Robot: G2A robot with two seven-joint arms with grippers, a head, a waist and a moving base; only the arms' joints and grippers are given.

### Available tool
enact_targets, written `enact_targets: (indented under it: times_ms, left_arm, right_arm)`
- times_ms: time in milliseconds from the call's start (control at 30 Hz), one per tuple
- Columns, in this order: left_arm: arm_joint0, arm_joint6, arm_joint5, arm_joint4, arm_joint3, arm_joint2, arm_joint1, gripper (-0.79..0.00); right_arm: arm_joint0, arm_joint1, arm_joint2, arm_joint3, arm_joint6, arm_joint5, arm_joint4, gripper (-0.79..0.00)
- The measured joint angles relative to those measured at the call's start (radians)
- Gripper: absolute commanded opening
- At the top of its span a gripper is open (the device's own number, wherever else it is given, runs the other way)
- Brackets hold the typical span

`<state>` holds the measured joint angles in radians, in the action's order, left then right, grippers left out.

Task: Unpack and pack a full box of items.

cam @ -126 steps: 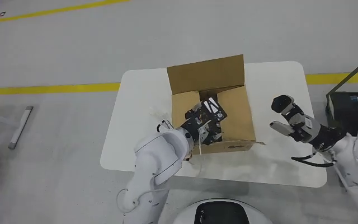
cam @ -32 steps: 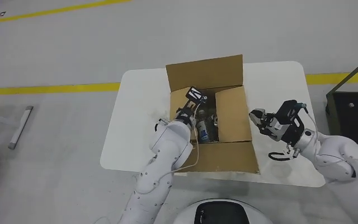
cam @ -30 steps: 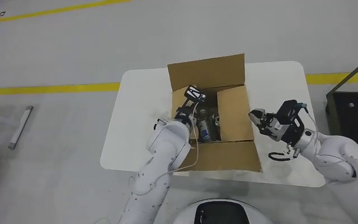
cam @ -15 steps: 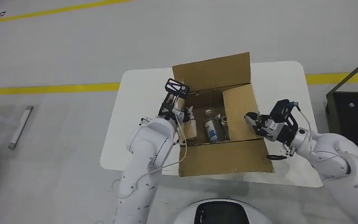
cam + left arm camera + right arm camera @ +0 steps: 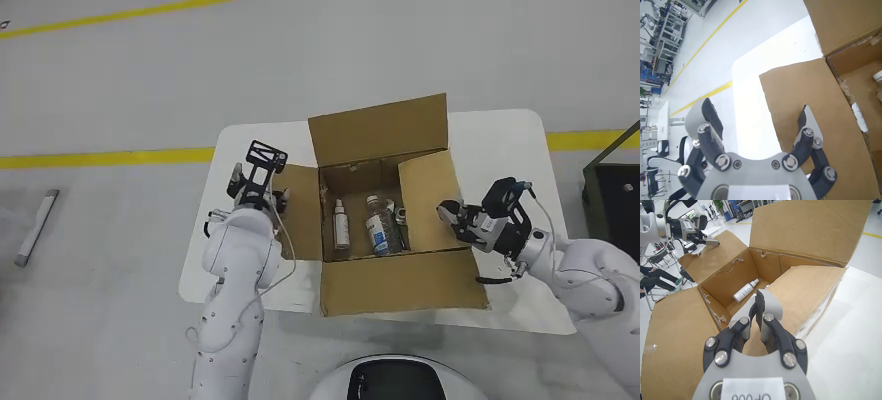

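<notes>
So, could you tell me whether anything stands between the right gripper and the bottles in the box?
Yes: the right flap lies folded inward between the right gripper, shut above it, and the spray bottle and clear bottle lying in the box.

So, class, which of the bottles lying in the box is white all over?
The slim spray bottle, lying along a side wall of the box; the wider bottle beside it is clear with a blue label.
</notes>
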<state>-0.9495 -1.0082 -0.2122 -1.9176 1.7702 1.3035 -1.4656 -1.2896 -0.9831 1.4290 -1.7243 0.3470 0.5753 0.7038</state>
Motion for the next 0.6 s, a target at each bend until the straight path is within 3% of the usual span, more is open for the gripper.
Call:
enact_targets:
  times_ms: [400,600]
  left_arm:
    - [-0.002,0.055,0.016,-0.064,-0.069,-0.033,-0.002,0.000]
    - [0.012,0.140,0.053,-0.065,-0.026,-0.038,-0.005,0.000]
  right_arm:
    - [0.012,-0.003,0.002,0.009,-0.013,-0.006,-0.008,-0.785]
    - [-0.005,-0.001,0.051,-0.008,-0.083,-0.022,-0.009,-0.785]
